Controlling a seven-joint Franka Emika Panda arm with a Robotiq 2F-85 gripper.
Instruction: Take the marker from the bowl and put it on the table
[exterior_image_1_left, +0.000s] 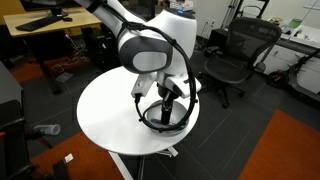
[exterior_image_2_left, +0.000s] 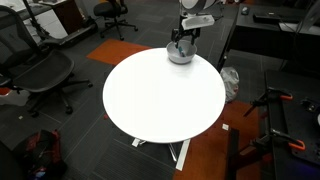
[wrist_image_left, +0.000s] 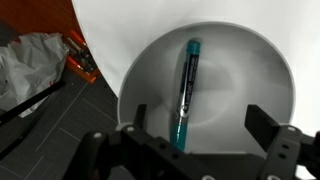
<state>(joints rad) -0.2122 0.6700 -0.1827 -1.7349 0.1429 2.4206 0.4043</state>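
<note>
We see the thin dark marker with a teal-blue part lying inside the round, shallow grey metal bowl, touched by nothing. Our tool hangs over it, jaws spread wide and empty, one on either side of the marker. The arm bends steeply down, wrist vertical, near the edge of the round white table.

Black office chair, wooden desk, orange carpet patch; in the wrist view, a crumpled pale bag.
</note>
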